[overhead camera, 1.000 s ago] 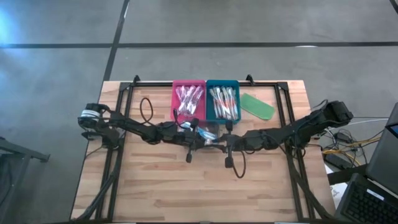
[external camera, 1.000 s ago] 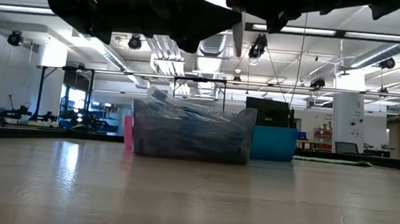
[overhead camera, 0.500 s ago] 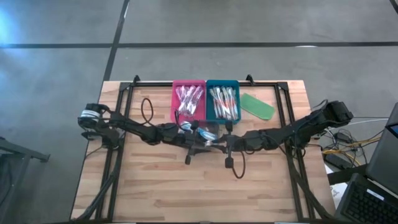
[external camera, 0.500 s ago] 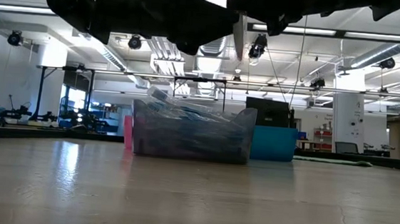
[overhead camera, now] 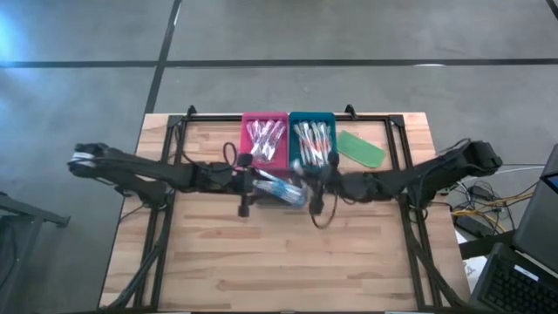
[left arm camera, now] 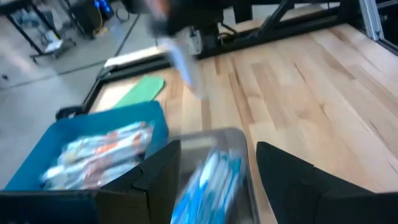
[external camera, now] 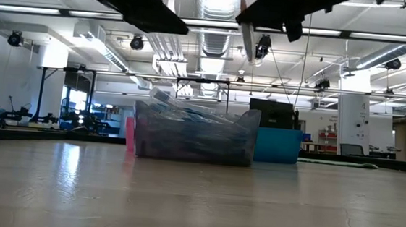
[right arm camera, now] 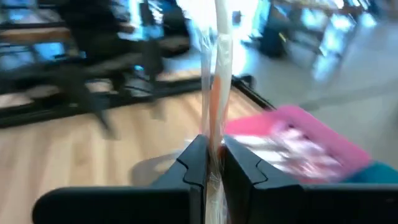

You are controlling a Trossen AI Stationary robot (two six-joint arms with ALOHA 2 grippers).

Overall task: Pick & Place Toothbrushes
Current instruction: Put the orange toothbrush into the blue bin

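**Right wrist view: orange brush pinched, ready for sorting**

Right wrist view gives you the nearest fact: the right gripper [right arm camera: 212, 163] has its fingers pressed onto a wrapped orange toothbrush [right arm camera: 219, 74], which stands up out of them. My guess is it is held by one end so it can drop lengthways into a tray.

Left wrist view: the left gripper [left arm camera: 217, 168] is spread and holds nothing, with the clear bin [left arm camera: 214, 165] of blue brushes just past its fingers. It looks poised for the next pick.

High view, going outward: both grippers sit mid-table by the clear bin [overhead camera: 283, 190]. Just behind stand the pink tray [overhead camera: 265, 139] and the blue tray [overhead camera: 312, 139], side by side, each already holding brushes. A flat green piece [overhead camera: 361, 148] lies beside the blue tray.

The overhead and low views both show you the tray order. Only the wrist cameras show finger state. Low view shows the held brush [external camera: 246, 31] hanging well above the bin [external camera: 194, 134], so you can judge clearance there.
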